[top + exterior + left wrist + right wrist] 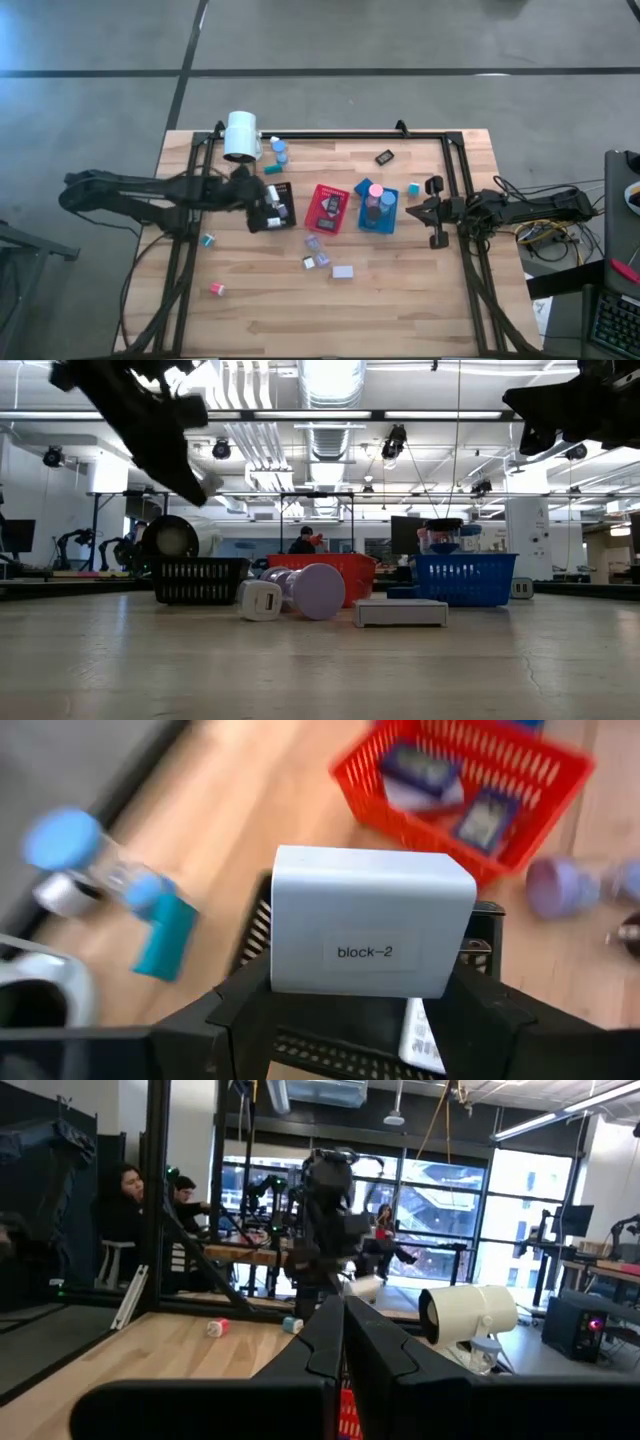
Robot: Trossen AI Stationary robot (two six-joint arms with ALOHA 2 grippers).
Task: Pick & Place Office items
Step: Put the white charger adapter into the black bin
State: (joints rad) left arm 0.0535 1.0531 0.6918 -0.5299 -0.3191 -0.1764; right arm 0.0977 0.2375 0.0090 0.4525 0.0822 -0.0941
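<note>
White and rounded at the corners, the block marked "block-2" sits clamped between the 2 fingers of the left gripper, held in the air directly over the black tray, which already has a white piece lying in it. The step looks like a release into that tray. To do it well, I would lower the block inside the tray walls before parting the fingers, so it drops flat beside the piece below and does not bounce off the rim.

Just beside the black tray stands the red tray, and beyond it the blue tray with pink and blue caps inside. A teal bit and a blue-capped vial lie near the black tray on the side toward the big white cylinder.

Open wood lies toward the near table edge, where a few loose blocks rest; lifting straight up gives the clearest exit. The right gripper waits with fingers together at the right frame rail, well apart from the trays.
</note>
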